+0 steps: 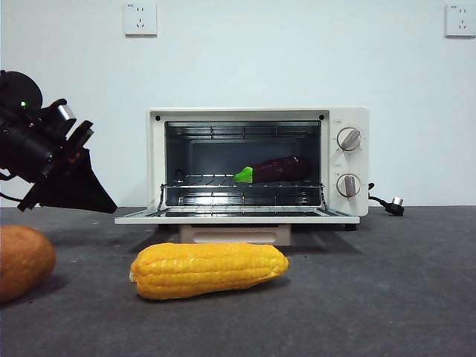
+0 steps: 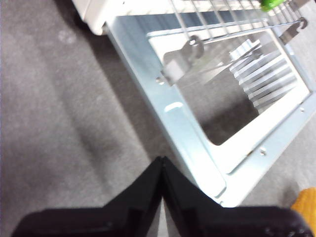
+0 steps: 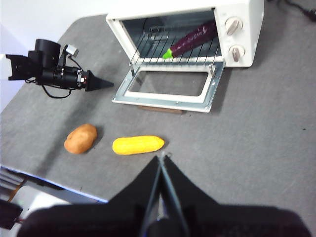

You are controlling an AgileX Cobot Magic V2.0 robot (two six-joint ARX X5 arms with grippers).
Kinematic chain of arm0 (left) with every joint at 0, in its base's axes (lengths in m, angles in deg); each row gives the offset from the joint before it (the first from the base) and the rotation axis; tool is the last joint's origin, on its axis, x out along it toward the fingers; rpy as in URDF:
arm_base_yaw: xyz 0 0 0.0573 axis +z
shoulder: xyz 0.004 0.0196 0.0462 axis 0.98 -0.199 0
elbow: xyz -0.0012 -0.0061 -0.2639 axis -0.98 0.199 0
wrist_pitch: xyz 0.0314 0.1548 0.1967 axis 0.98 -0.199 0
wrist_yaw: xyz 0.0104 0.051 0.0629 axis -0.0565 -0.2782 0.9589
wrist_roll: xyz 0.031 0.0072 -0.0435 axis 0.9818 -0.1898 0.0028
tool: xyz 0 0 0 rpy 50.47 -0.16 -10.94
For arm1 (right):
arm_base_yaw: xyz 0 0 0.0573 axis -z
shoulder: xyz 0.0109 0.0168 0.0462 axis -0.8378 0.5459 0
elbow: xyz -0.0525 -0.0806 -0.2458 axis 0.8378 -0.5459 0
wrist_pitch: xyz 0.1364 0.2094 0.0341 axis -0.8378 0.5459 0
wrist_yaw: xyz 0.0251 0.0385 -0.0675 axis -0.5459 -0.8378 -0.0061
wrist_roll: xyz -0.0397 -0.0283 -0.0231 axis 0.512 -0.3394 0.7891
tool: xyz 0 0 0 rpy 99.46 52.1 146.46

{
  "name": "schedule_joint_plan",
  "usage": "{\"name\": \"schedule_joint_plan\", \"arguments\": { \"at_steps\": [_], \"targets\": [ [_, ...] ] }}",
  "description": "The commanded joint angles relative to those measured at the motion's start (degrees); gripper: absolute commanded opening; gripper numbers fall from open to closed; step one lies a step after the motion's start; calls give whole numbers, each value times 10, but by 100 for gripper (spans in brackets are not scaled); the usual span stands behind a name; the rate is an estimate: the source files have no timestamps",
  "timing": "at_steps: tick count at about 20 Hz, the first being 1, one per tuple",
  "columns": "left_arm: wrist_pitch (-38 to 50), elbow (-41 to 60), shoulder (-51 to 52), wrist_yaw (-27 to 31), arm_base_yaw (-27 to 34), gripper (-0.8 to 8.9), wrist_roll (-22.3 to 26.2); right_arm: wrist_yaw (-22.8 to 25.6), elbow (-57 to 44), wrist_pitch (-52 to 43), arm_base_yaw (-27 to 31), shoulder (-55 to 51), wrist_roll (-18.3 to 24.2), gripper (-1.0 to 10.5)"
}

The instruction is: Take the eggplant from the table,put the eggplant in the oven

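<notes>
Eggplant (image 1: 277, 169) already on the wire rack (image 1: 223, 180) inside the oven (image 1: 256, 167), both grippers empty

Its long axis runs across the oven, green stem toward the left gripper (image 3: 101, 85), which hangs just off the open door's (image 3: 170, 89) left corner, jaws pressed together; right gripper (image 3: 162, 163) sits well back over the table (image 1: 387, 297) near the corn (image 3: 138, 144), jaws also pressed together, so left is nearer

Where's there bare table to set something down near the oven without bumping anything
Bare table lies beside the oven on its knob side, bordered by the open door. Another free strip runs between the door and the corn. It is crowded on the other side, where the left gripper hovers shut just off the door's corner, and on the rack holding the eggplant.
</notes>
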Motion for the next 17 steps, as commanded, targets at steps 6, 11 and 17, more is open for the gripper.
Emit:
{"name": "schedule_joint_plan", "arguments": {
  "at_steps": [6,11,17],
  "targets": [
    [12,4,-38,-3,-3,-6,-5,-5,-5,14,0,-2,-14,-12],
    [21,4,-52,-4,-14,-6,-7,-4,-5,14,0,-2,-14,-12],
    [28,4,-72,-5,-33,-6,-8,-4,-5,14,0,-2,-16,-12]
  ]
}}
